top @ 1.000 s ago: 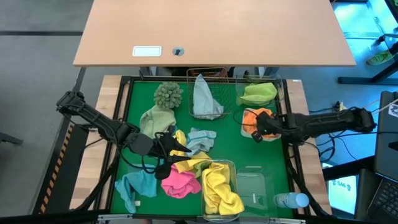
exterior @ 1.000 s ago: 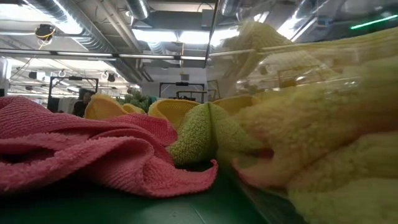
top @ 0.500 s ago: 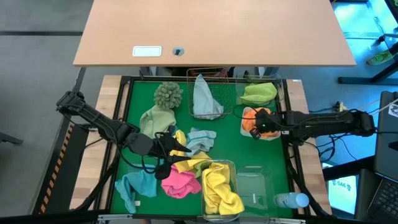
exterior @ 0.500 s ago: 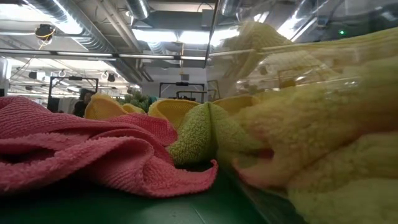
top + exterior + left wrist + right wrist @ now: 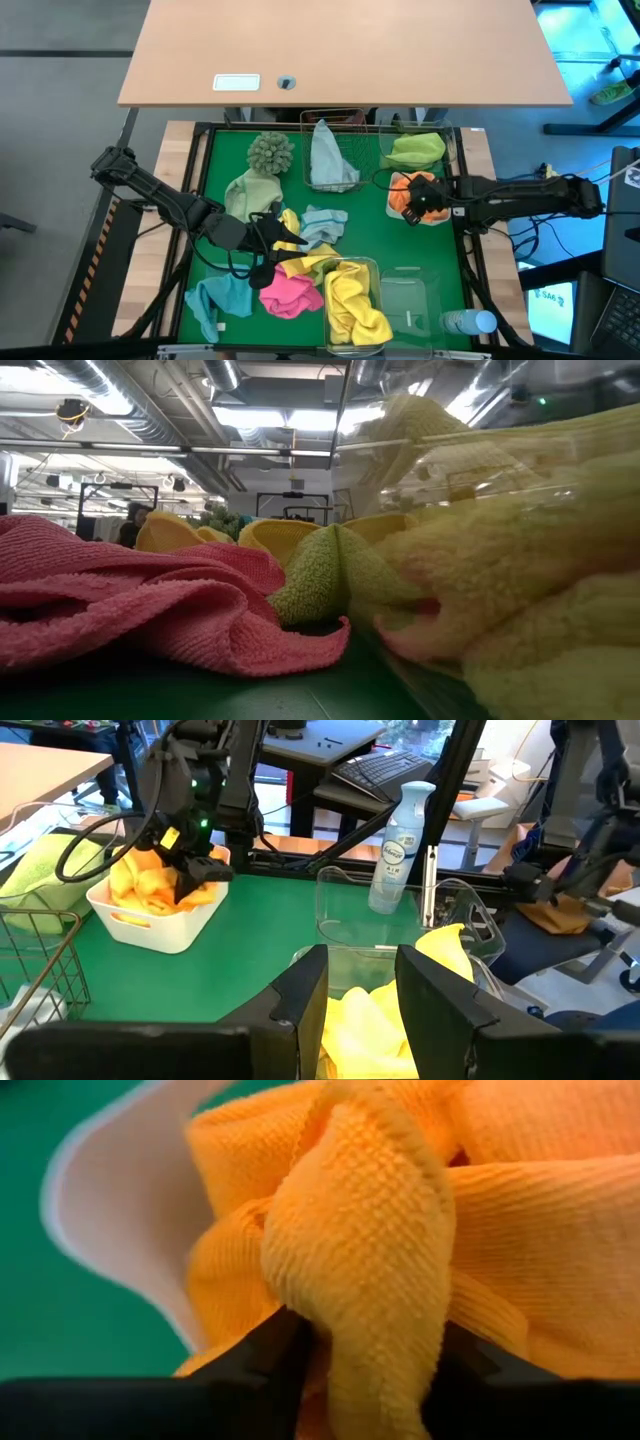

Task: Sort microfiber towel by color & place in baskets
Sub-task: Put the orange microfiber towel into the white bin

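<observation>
Because the sorting goes colour by colour, the orange towel (image 5: pixel 404 190) lies bunched in a white tray (image 5: pixel 436 220) at centre right of the high view, which looks like its proper bin; the right gripper (image 5: pixel 422 198) sits down in that tray with its fingers on either side of a raised fold of the orange cloth, as the right wrist view shows; the fingers stand apart with the fold between them, but whether they pinch it or have let it go I cannot tell, though I judge this to be the release; the right arm reaches in low and level from the right edge of the frame. Further out, a lime green towel (image 5: pixel 415 150) fills the tray at upper right, a pale grey-blue towel (image 5: pixel 330 158) drapes in the wire basket (image 5: pixel 347 122) at upper centre, and a yellow towel (image 5: pixel 355 300) heaps in a clear tub (image 5: pixel 372 268) at lower centre, beside an empty clear tub (image 5: pixel 410 295); unsorted cloths remain at centre left, among them a pink towel (image 5: pixel 290 293) and a teal towel (image 5: pixel 222 296). The left gripper (image 5: pixel 266 232) hangs high at centre over that pile, its arm slanting in from the upper left; its fingers stand parted, and the left wrist view shows nothing clearly between them.
</observation>
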`<act>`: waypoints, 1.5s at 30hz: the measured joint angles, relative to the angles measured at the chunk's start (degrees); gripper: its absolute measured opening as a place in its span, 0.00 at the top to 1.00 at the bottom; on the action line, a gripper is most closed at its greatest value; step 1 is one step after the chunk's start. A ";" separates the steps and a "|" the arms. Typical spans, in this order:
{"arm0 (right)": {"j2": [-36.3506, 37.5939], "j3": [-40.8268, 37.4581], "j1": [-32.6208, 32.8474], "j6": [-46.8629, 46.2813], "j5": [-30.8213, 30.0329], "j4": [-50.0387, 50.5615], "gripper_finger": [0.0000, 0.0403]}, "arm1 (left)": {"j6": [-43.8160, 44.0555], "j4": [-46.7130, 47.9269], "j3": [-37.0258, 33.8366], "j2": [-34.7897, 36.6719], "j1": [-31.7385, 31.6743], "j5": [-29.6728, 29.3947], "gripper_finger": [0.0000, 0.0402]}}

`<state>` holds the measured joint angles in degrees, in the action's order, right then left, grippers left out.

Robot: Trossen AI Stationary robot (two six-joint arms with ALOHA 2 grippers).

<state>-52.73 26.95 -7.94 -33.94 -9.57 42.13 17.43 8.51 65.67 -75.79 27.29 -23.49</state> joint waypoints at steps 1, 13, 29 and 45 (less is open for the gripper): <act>0.00 0.93 0.00 -0.02 0.21 0.80 0.63 | 0.00 0.00 0.00 0.00 0.00 0.00 0.72; 0.02 9.91 0.02 2.97 -1.25 7.28 0.63 | 0.20 0.00 0.00 0.00 0.00 0.00 0.72; 0.07 14.55 0.02 4.31 -1.41 16.06 0.63 | 0.46 0.00 0.00 0.00 0.00 0.00 0.72; 0.11 25.91 0.02 3.71 -13.54 26.17 0.63 | 0.52 -0.02 0.00 0.00 0.02 0.00 0.72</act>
<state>-52.62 52.86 -7.92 -30.23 -23.11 68.30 17.96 8.49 65.67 -75.79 27.31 -23.49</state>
